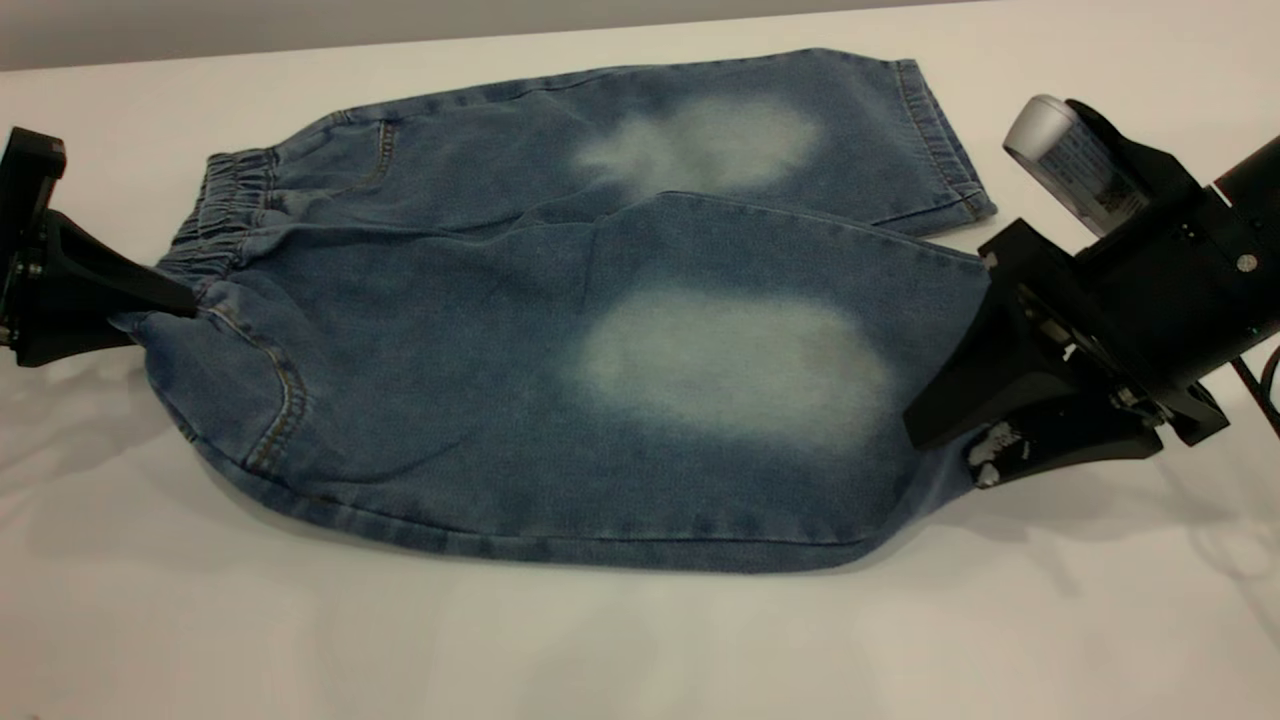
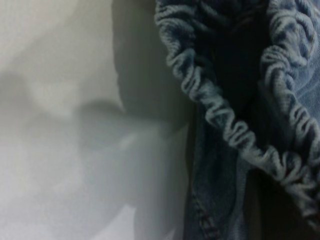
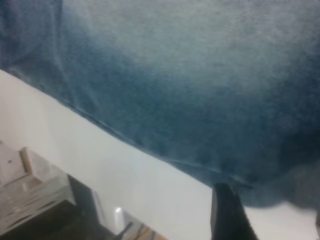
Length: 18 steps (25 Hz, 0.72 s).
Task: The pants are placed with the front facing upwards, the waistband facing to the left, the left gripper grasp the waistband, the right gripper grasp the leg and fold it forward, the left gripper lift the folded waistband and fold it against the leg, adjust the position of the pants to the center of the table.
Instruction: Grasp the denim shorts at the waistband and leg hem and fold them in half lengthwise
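The pants [image 1: 560, 330], blue denim shorts with a pale patch on each leg, lie front up on the white table [image 1: 640, 640]. The ruffled waistband [image 1: 215, 215] faces left and shows in the right half of the left wrist view. My left gripper [image 1: 165, 300] is shut on the near end of the waistband and holds it slightly raised. My right gripper [image 1: 945, 425] is shut on the hem of the near leg [image 1: 730, 370], one finger above the cloth and one below. The right wrist view shows one black finger [image 3: 227, 215] at the denim's edge [image 3: 175, 75]. The near edge of the shorts casts a shadow.
The far leg [image 1: 720, 140] lies flat towards the back with its hem [image 1: 945, 140] near the right arm's silver module [image 1: 1065, 160]. Bare tabletop stretches along the front. Past the table edge in the right wrist view there is floor and furniture [image 3: 35, 195].
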Each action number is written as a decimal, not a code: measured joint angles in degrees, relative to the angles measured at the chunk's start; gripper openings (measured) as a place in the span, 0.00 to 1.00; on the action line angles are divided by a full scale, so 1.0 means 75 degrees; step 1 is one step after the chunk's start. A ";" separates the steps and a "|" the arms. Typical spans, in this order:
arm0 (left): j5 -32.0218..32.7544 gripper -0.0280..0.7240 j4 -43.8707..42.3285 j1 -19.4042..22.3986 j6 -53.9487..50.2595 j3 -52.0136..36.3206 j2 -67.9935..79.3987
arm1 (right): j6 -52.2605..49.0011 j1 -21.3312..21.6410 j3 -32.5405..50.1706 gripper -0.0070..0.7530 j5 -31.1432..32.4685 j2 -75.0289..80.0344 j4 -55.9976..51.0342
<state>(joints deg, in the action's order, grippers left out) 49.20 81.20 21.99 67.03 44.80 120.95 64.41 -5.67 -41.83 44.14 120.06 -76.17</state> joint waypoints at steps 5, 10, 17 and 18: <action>0.0006 0.17 0.0000 0.0000 0.0000 0.0000 0.0000 | -0.1130 0.0000 0.0000 0.42 -0.0815 -0.0014 0.0768; 0.0006 0.17 -0.0007 0.0000 0.0000 0.0000 0.0000 | -0.1933 0.0000 -0.0006 0.42 -0.0567 -0.0014 0.1528; 0.0006 0.17 -0.0007 0.0000 0.0000 0.0000 0.0000 | -0.1984 0.0000 -0.0047 0.42 -0.1013 -0.0014 0.1407; 0.0006 0.17 -0.0007 0.0000 0.0000 0.0000 0.0000 | -0.1984 0.0000 -0.0047 0.42 -0.1013 -0.0014 0.1407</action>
<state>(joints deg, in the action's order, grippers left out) 49.24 81.15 21.99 67.03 44.80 120.95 49.53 -5.67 -42.18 36.55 119.95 -65.62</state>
